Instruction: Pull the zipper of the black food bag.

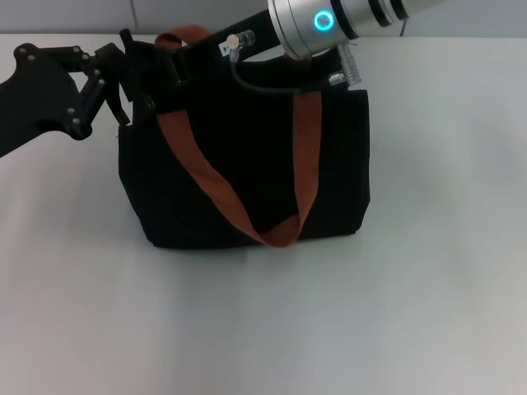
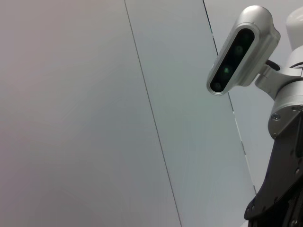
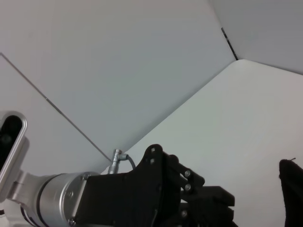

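Where right arm hides bag [image 1: 247,181] top, left gripper closed on the rim, right gripper's state unclear.

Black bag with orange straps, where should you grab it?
Probably the upper left corner of the black fabric bag, from its left, by the left gripper: thin rim there, walls too wide. Right gripper reaches over the top.

I see the left gripper [image 1: 136,78] at the top left corner of the black food bag [image 1: 247,181], its black linkage arm entering from the left side. Its fingers are closed on the bag's rim. The right arm's silver wrist [image 1: 329,25], with a lit blue ring, reaches over the bag's top rear edge; its right gripper [image 1: 177,62] points toward the same corner.
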Robot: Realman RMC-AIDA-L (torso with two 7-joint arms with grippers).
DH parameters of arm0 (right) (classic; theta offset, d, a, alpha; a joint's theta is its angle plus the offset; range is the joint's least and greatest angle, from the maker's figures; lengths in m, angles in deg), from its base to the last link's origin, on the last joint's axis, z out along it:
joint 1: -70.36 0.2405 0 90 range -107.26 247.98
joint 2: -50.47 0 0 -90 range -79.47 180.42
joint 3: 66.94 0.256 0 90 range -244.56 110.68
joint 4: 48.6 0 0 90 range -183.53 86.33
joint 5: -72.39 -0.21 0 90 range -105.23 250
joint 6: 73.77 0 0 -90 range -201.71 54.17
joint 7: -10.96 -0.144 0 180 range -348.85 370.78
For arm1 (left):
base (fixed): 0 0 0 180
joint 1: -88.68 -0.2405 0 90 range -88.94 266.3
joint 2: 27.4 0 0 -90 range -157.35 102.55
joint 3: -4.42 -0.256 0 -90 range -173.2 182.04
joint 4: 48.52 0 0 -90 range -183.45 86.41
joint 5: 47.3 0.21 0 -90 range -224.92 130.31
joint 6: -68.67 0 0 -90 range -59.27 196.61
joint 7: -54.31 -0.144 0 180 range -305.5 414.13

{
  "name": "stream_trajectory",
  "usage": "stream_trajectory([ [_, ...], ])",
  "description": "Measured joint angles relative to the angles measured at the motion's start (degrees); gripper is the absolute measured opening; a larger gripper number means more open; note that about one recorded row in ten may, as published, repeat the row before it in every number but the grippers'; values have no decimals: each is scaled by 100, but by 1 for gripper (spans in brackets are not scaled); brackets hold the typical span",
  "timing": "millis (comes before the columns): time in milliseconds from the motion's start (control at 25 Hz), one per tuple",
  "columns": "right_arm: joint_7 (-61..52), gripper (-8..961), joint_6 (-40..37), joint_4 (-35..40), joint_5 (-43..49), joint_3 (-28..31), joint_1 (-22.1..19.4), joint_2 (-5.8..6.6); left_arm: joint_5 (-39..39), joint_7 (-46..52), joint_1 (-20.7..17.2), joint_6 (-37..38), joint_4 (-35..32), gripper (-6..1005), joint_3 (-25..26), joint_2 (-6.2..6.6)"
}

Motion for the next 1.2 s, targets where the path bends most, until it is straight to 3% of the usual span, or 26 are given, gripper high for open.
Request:
stream_trajectory([
  [480, -10, 293, -13, 1, -42, -8, 3, 5, -59, 0, 0, -9, 17, 108, 6, 13],
  [680, -11, 145, -14, 3, -36, -10, -6, 18, -59, 0, -7, -12, 17, 109, 6, 14],
  [1200, -15, 116, -84, 3, -25, 41, -53, 49, -68, 0, -18, -26, 22, 114, 6, 27],
])
